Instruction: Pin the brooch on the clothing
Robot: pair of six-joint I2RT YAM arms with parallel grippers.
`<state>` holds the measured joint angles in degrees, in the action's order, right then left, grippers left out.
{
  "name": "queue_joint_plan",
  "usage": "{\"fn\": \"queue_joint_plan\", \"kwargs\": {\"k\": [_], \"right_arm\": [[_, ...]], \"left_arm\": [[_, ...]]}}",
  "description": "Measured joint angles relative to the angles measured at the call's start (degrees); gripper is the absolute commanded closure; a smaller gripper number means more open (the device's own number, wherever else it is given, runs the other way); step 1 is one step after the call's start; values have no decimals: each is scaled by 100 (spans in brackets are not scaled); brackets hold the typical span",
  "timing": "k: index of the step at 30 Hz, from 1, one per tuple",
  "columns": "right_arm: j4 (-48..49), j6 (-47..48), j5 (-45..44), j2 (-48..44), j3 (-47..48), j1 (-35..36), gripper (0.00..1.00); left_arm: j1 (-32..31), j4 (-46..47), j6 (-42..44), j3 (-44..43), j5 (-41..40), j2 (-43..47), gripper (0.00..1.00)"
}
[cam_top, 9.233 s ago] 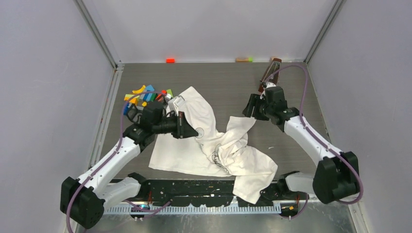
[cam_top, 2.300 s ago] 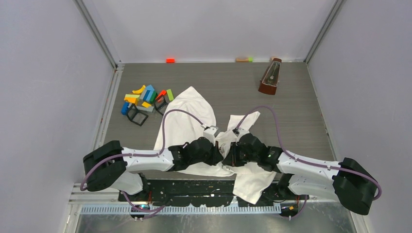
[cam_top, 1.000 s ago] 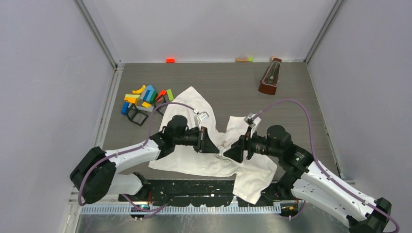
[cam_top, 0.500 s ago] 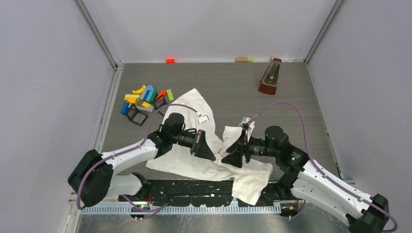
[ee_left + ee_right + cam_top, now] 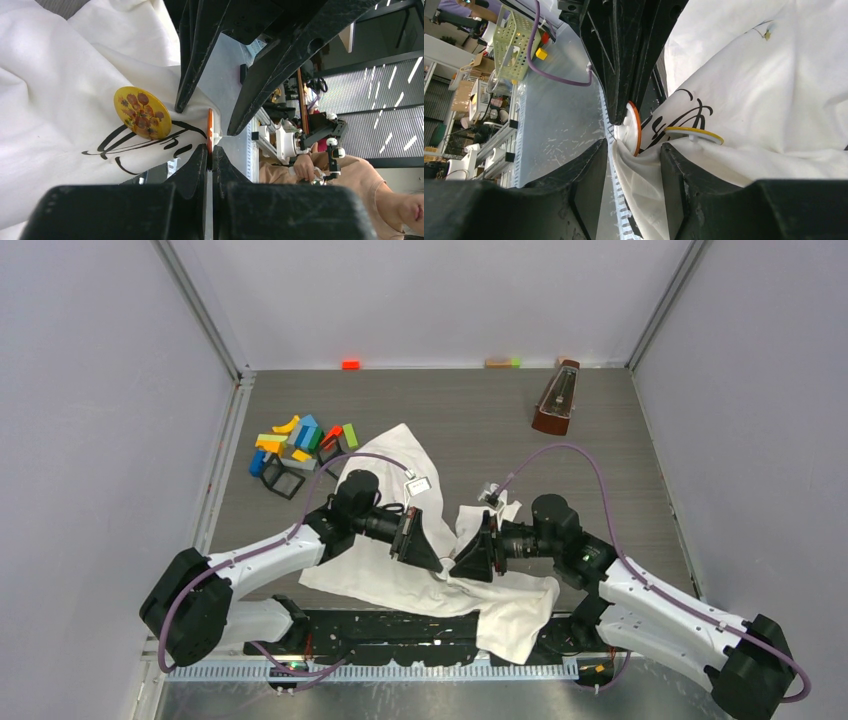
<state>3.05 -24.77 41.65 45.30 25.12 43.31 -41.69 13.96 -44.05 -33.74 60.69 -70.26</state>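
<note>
The counter (image 5: 600,440) carries the clothing (image 5: 385,475), rumpled, its length running from far left toward the near edge. It is limp and will bunch, so I'd take it by a fold close to the pinning spot. My right end effector (image 5: 633,150) stands open astride the cloth there. My left end effector (image 5: 210,150) is pinched shut on the orange-rimmed brooch (image 5: 631,125), which looks light, stiff and round and is held edge-on by its rim. A yellow brooch (image 5: 142,112) lies just beside it on the shirt.

The shirt (image 5: 400,480) lies on the table (image 5: 480,420), blocks (image 5: 300,435) behind it leftward, a metronome (image 5: 556,398) far back right. A brooch (image 5: 142,112) sits on the shirt by the lettering (image 5: 145,145), a disc (image 5: 210,127) just beside it.
</note>
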Motion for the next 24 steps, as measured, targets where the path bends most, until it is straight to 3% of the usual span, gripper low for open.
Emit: {"fn": "queue_joint_plan", "kwargs": {"k": [13, 24], "right_arm": [[350, -219, 129, 323, -7, 0, 53], [435, -319, 153, 468, -44, 0, 69]], "left_arm": [[20, -9, 2, 0, 66, -24, 100], [22, -15, 44, 0, 66, -76, 100]]}}
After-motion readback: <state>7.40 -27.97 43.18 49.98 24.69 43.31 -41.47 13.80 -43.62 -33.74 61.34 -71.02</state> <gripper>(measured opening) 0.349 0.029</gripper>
